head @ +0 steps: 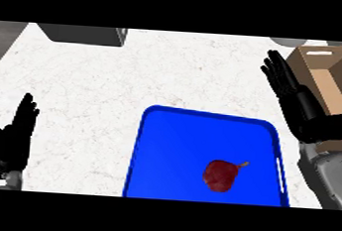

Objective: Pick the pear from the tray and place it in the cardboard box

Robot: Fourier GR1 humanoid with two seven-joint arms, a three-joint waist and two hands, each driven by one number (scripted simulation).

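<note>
A dark red pear [220, 175] with a short brown stem lies on the blue tray [171, 152], towards the tray's right side near the view's lower edge. The open cardboard box [336, 80] stands at the right edge of the counter, beyond the tray's far right corner. My right hand [300, 106] is open with straight fingers, raised between the tray's right rim and the box, partly covering the box's near wall. My left hand [12, 140] rests open at the lower left, fingers up, away from the tray.
A grey box-like object [83, 34] sits at the far left of the white speckled counter [95, 83]. A pale rounded object [287, 41] shows at the far edge beside the cardboard box.
</note>
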